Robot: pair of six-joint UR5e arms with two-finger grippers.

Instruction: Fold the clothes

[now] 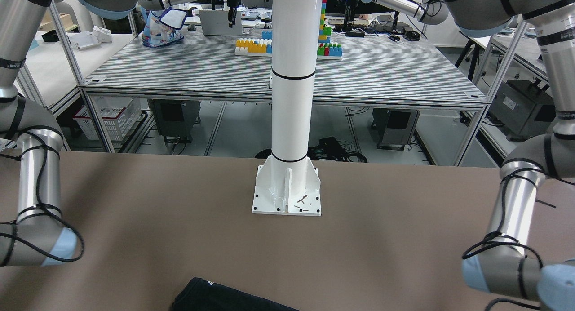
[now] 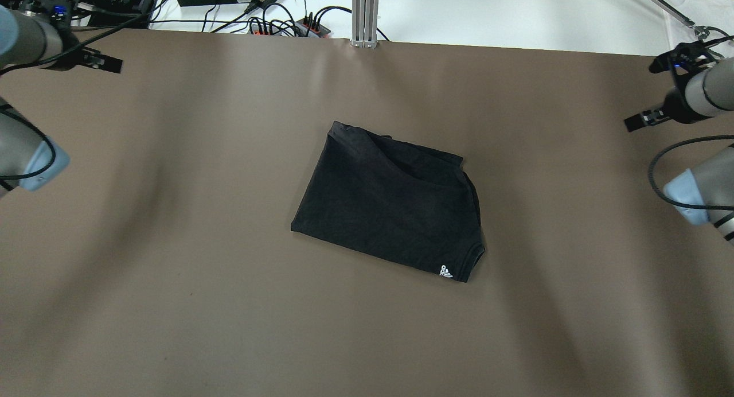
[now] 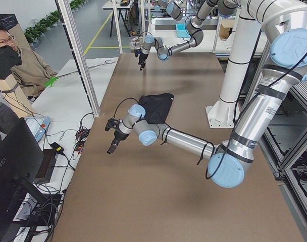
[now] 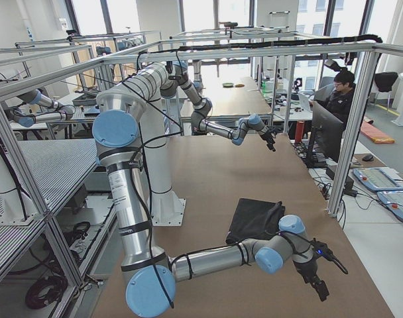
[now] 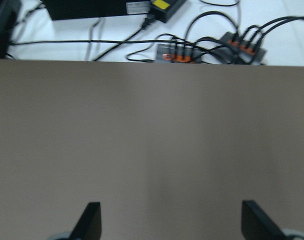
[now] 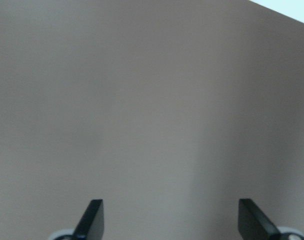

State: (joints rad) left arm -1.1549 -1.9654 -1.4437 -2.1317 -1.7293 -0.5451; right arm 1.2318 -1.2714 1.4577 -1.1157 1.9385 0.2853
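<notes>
— Where do things stand?
— Both my hands hover over the brown matte table (image 2: 172, 305). The black soft-fabric, T-shirt-like garment (image 2: 390, 207) lies in a rough folded rectangle, well apart from either hand, between them and back toward my base.
— And the hands?
— My left gripper (image 5: 171, 215) and right gripper (image 6: 167, 212) both stand apart, holding nothing.
— The risk?
— The layers sit skewed. If I pinch only one near the small white logo (image 2: 446, 271), I judge the fold could drag open.
</notes>
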